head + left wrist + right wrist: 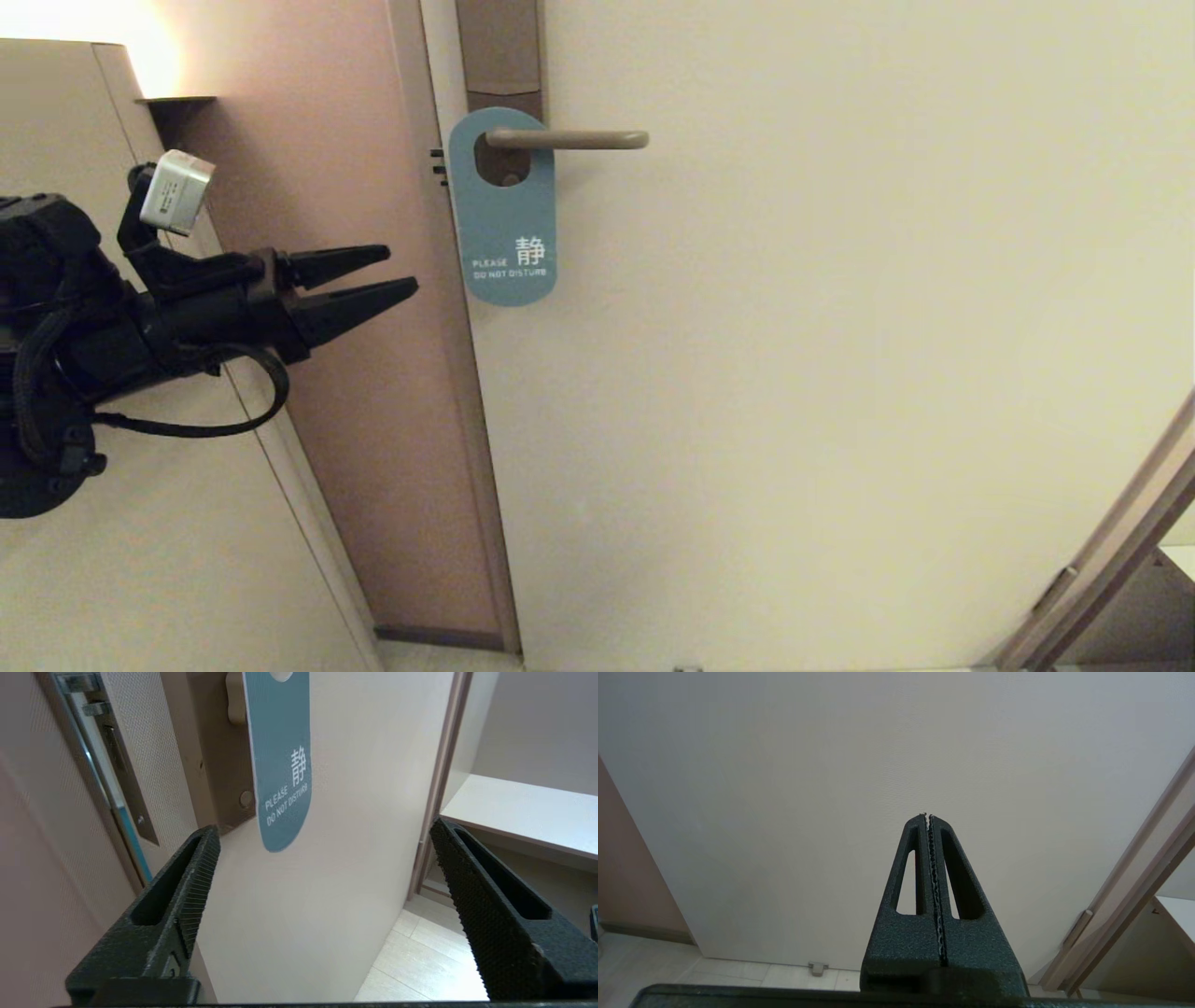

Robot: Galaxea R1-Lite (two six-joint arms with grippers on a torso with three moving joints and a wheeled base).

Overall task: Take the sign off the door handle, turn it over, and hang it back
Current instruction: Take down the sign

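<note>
- The sign [502, 210] hangs on the handle [569, 140], blue-grey side out, white "PLEASE DO NOT DISTURB" text facing the room. The lever goes through its oval hole and the card lies flat against the door [840, 373].
- Can't tell from this alone whether it's the starting side or the flipped one. If blue is the start, nothing's done: taking it off, turning it and rehanging are all left. If the flip is finished, this is pretty much the end.
- Left gripper [403, 272] is off to the side of the sign at about its lower-end height, apart from it, jaws open and holding nothing. In the left wrist view the sign's bottom end [280, 788] sits between the spread jaws but further off, no contact.
- Right gripper [928, 816] is parked low, pointing at bare door, jaws closed and empty.
- No surface in play here, everything's on the door. It's a pale door with a brown backplate [499, 47] behind the handle, frame [439, 373] beside it, pinkish wall [317, 280] past that, and light floor tiles [430, 961] below.
</note>
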